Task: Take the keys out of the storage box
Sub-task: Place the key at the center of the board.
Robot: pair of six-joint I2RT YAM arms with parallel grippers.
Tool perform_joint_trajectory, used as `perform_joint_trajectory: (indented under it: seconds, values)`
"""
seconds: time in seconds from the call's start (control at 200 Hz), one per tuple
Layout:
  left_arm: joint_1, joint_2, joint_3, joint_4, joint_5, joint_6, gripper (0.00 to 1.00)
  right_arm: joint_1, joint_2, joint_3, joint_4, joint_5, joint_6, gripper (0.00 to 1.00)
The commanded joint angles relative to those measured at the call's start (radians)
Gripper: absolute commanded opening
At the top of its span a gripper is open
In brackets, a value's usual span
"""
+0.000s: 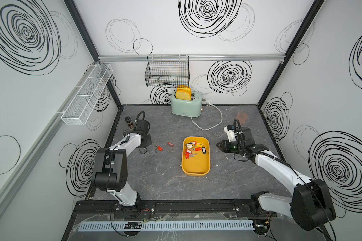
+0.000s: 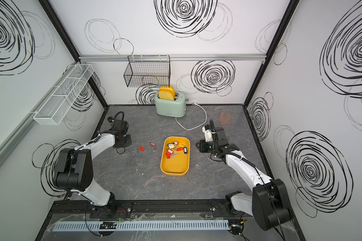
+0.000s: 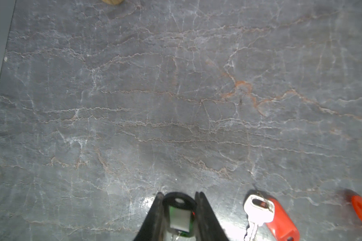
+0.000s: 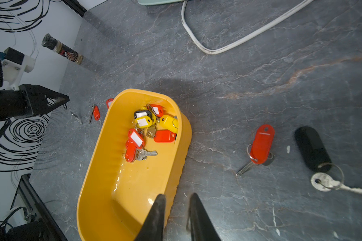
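Presently, storage box: mustard-yellow tray, standing open near the middle of the desk, between the two arms.
keys: a heap with red, yellow and black tags, crowded into the end of the box nearer the toaster.
out on the left: two red-tagged keys lie flat on the desk, apart from the box and from each other.
out on the right: the right wrist view shows a red-tagged key and a black-tagged key on the desk beyond the box's right wall; in both top views the right arm covers that spot.
left pincer: low over the desk, left of the two red tags, pinching a dark-tagged key by its tag, white label showing between the fingers.
right pincer: just right of the box, tips aimed at it but not touching; fingers slightly parted, nothing between them.
back of desk: the mint toaster holds two slices of bread; its white cord loops in front.
left rear corner: a spice bottle stands by the left arm.
walls: black wire basket on the back wall, white mesh basket on the left one.
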Motion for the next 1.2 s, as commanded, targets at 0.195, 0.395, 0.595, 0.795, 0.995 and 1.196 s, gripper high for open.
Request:
perform_joint_trajectory:
  seconds: [0.195, 0.395, 0.595, 0.795, 0.995, 1.196]
  values:
    - [0.014, 0.023, 0.009, 0.031, -0.017, -0.015, 0.35, -0.004, 0.007, 0.028, 0.004, 0.007, -0.004, 0.25]
    - [0.016, 0.01, 0.009, 0.029, -0.019, -0.015, 0.42, -0.004, 0.016, 0.035, 0.003, 0.003, -0.007, 0.25]
    - [0.007, -0.03, 0.009, 0.02, -0.003, -0.019, 0.43, -0.003, 0.015, 0.044, 0.0, 0.002, -0.009, 0.25]
    - [-0.03, -0.076, 0.011, 0.016, 0.06, -0.022, 0.45, 0.01, 0.021, 0.061, -0.005, 0.01, -0.013, 0.25]
    - [-0.113, -0.102, 0.019, 0.005, 0.18, -0.013, 0.46, 0.069, 0.061, 0.12, -0.025, 0.05, -0.035, 0.25]
    - [-0.199, -0.137, 0.005, 0.014, 0.288, -0.018, 0.46, 0.143, 0.121, 0.166, -0.029, 0.082, -0.047, 0.25]
